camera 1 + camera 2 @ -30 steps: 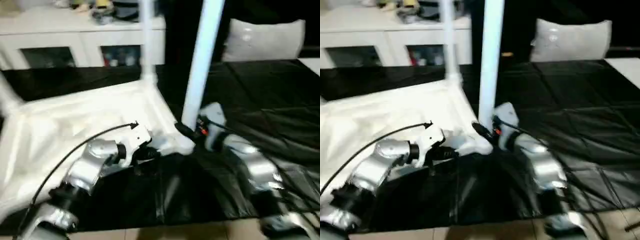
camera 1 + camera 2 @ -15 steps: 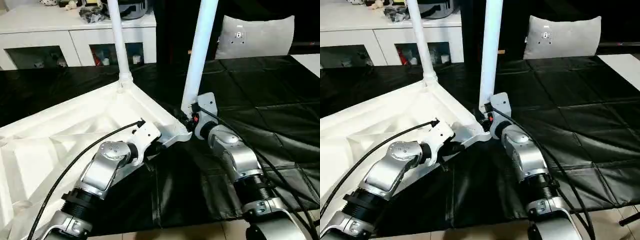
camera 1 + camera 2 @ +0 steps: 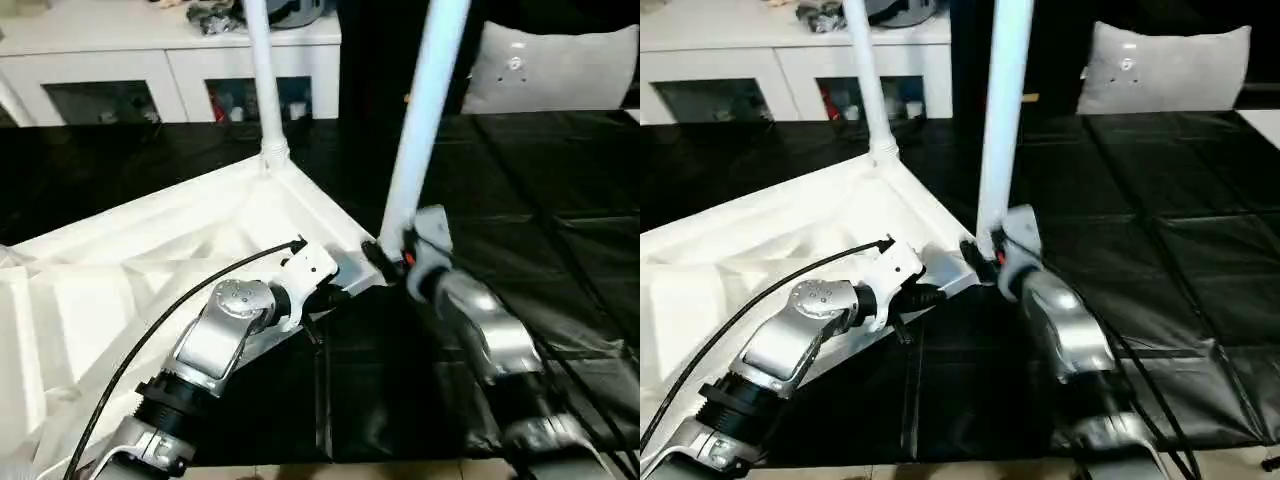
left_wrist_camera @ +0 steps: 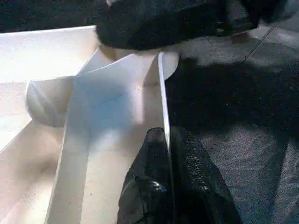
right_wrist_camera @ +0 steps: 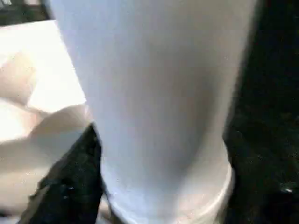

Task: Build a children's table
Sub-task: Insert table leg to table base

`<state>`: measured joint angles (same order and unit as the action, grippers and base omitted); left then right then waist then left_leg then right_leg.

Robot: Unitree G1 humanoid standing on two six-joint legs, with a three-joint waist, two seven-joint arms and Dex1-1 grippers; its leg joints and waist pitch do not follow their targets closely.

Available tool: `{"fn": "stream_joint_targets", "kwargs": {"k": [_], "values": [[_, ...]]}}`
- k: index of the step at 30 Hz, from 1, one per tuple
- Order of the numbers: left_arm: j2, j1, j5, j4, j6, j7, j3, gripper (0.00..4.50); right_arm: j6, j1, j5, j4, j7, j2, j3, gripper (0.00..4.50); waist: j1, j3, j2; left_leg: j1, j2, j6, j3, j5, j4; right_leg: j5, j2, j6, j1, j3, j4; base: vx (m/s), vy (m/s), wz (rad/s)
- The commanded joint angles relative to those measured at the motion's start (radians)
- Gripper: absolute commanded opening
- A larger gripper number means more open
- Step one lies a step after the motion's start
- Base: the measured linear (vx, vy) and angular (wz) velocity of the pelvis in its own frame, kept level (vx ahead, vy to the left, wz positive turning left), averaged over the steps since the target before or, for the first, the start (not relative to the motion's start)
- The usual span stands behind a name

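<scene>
Left gripper [image 4: 167, 154] is pinching the tabletop [image 3: 150, 270] rim; right gripper [image 3: 985, 255] is opening around the near leg [image 3: 1002, 120] at its socket. If it's tilting, it'll jam.

My left hand [image 4: 167, 154] pinches a thin edge between its black fingers [image 4: 147, 186]; my right hand [image 3: 385, 262] is opening, silver forearms both reaching forward, converging.
</scene>
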<state>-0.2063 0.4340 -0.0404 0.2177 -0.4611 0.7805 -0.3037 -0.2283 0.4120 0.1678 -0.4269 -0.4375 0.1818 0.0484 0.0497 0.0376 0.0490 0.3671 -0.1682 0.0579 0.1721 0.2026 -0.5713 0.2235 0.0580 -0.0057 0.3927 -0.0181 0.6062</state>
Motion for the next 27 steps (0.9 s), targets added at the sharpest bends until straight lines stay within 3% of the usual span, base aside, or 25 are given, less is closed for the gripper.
{"fn": "stream_joint_targets", "kwargs": {"k": [1,3,8,15,22,27], "values": [[-0.031,0.008,0.003,0.031,0.033,0.035,-0.001,0.0,0.006,-0.038,0.023,0.043,-0.055,0.038,-0.016,3.87,0.005,-0.052,-0.008,0.001,-0.047,-0.075,-0.015,0.069,0.049,-0.11,0.069,-0.234,-0.057,0.036,-0.063,0.0,0.0,0.0],[-0.046,0.02,0.001,0.054,0.051,0.052,-0.003,0.0,0.018,-0.065,0.043,0.085,-0.116,0.072,-0.02,4.05,0.012,-0.054,-0.008,0.002,-0.046,-0.09,-0.015,0.057,0.046,-0.139,0.068,-0.233,-0.059,0.037,-0.059,0.0,0.0,0.0],[-0.078,0.049,-0.007,0.108,0.093,0.102,-0.022,0.0,0.047,-0.115,0.066,0.15,-0.257,0.153,-0.009,4.46,0.013,-0.047,-0.004,-0.001,-0.051,-0.078,-0.016,0.13,0.05,0.004,0.07,-0.229,-0.054,0.034,-0.069,0.0,0.0,0.0],[-0.148,0.067,-0.018,0.168,0.191,0.229,-0.079,0.0,0.058,-0.125,0.138,0.206,-0.469,0.282,-0.03,4.46,0.015,-0.049,-0.003,0.001,-0.048,-0.096,-0.016,0.11,0.044,-0.023,0.07,-0.244,-0.058,0.033,-0.065,0.0,0.0,0.0],[-0.194,0.06,0.001,0.161,0.315,0.374,-0.121,0.0,0.091,-0.077,0.119,0.168,-0.652,0.361,0.031,4.46,0.025,-0.054,-0.001,-0.001,-0.057,-0.121,-0.015,0.077,0.036,-0.088,0.072,-0.283,-0.053,0.027,-0.051,0.0,0.0,0.0],[-0.211,0.057,0.004,0.162,0.366,0.44,-0.142,0.0,0.109,-0.046,0.089,0.128,-0.74,0.375,0.087,4.3,0.042,-0.054,-0.001,-0.004,-0.059,-0.122,-0.012,0.084,0.032,-0.07,0.073,-0.288,-0.049,0.028,-0.049,0.0,0.0,0.0]]}}
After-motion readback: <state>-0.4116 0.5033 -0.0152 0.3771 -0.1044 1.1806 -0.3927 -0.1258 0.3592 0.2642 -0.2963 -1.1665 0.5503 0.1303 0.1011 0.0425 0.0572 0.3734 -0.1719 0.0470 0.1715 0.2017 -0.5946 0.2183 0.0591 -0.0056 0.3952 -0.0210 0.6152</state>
